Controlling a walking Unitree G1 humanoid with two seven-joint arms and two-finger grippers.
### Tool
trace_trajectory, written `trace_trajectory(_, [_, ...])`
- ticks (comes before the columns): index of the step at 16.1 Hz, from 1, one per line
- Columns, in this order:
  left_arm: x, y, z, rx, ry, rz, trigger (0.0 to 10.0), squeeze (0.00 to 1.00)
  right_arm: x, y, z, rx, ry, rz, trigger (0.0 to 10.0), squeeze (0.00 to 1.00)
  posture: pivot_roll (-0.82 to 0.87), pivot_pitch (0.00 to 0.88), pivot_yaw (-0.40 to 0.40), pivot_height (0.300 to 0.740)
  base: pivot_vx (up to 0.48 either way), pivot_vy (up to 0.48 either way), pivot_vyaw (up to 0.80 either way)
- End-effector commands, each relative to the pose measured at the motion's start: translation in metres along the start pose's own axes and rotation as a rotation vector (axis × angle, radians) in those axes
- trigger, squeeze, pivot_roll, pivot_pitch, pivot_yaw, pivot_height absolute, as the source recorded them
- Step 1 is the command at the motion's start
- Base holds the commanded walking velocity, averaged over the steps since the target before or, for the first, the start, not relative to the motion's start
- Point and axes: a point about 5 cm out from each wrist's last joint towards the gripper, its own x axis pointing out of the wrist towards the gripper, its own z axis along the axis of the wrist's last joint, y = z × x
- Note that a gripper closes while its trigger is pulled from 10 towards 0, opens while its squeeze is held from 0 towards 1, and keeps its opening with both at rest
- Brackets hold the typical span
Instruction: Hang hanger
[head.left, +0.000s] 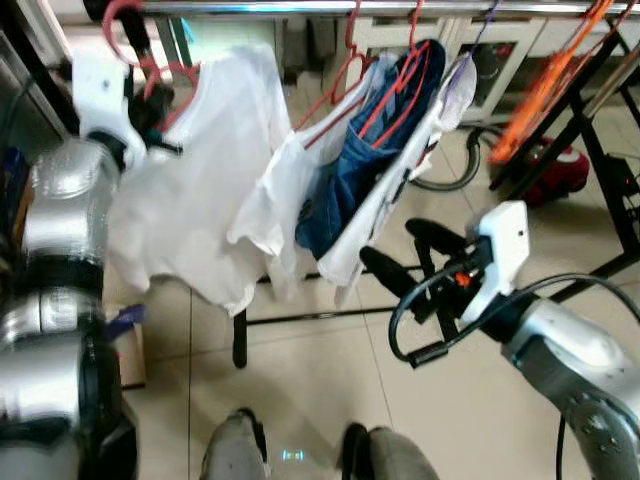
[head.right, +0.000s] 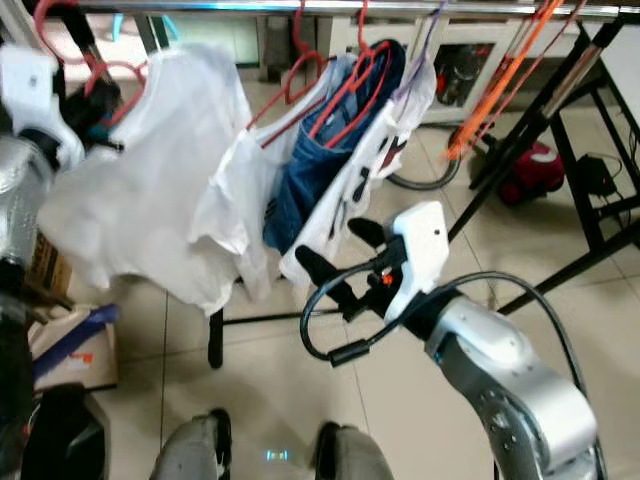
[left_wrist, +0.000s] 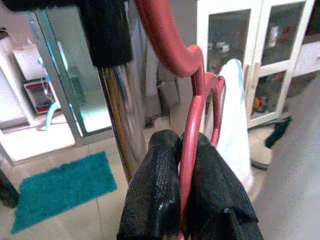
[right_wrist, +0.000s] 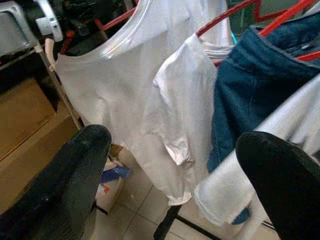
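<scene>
A red hanger (head.left: 160, 72) carrying a white shirt (head.left: 200, 170) is held up at the far left end of the silver rail (head.left: 400, 6). My left gripper (head.left: 150, 108) is shut on one shoulder of the hanger. In the left wrist view the black fingers (left_wrist: 150, 190) pinch the red wire (left_wrist: 192, 100), and its hook (left_wrist: 165, 35) curves across the chrome rail (left_wrist: 117, 125). I cannot tell whether the hook rests on the rail. My right gripper (head.left: 405, 255) hangs open and holds nothing, low in front of the hung clothes; its wrist view looks past its fingers (right_wrist: 65, 180) at the shirts.
More garments hang along the rail: a white tee (head.left: 285, 190) and blue jeans (head.left: 350, 170) on red hangers, and another white piece (head.left: 400, 170) on a purple one. An orange hanger (head.left: 545, 85) and the rack's black frame (head.left: 590, 100) stand at the right. A cardboard box (head.right: 70, 350) sits low on the left.
</scene>
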Motion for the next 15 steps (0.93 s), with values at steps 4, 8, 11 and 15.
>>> trace_trajectory(4, [-0.031, -0.006, 0.013, -0.002, -0.033, 0.081, 0.0, 0.0, 0.006, 0.003, -0.007, 0.01, -0.002, 0.019, 10.0, 0.0, -0.04, 0.112, -0.038, 0.74, 0.0, 0.0, 0.0])
trace_trajectory(8, [-0.105, -0.044, -0.037, 0.008, 0.167, 0.134, 10.0, 0.0, 0.004, 0.014, -0.035, 0.056, 0.054, 0.027, 10.0, 0.0, 0.0, 0.107, -0.051, 0.74, 0.0, 0.0, 0.0])
trace_trajectory(11, [-0.124, -0.084, -0.054, 0.056, 0.23, 0.1, 10.0, 0.0, 0.01, 0.018, -0.044, 0.071, 0.06, 0.029, 10.0, 0.0, 0.03, 0.104, -0.076, 0.74, 0.0, 0.0, 0.0])
trace_trajectory(15, [-0.112, -0.104, -0.053, -0.012, 0.241, 0.061, 10.0, 0.0, 0.018, 0.006, -0.053, 0.093, 0.051, -0.072, 10.0, 0.0, 0.04, 0.105, -0.078, 0.74, 0.0, 0.0, 0.0])
